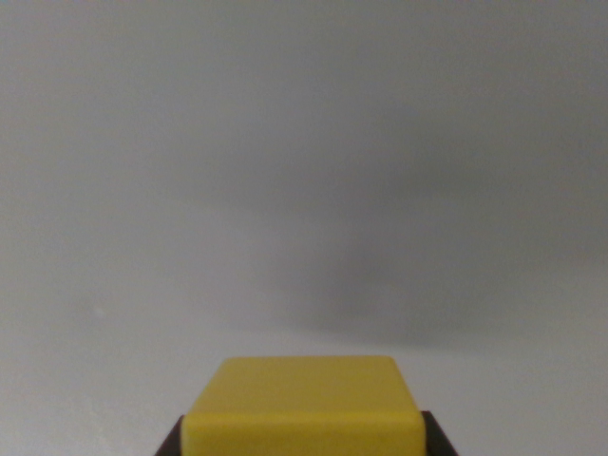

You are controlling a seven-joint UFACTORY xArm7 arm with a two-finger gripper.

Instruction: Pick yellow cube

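Note:
A yellow cube point(304, 404) fills the bottom middle of the wrist view, its top face and part of its front face showing. Dark fingertips point(174, 442) of my gripper point(304, 439) press against its left and right sides at the lower edge of the picture, so the gripper is shut on the cube. Most of the fingers are cut off by the frame. The cube hangs above the surface.
A plain grey surface point(304, 171) spreads over the rest of the view, with a soft dark shadow point(399, 256) at the middle right.

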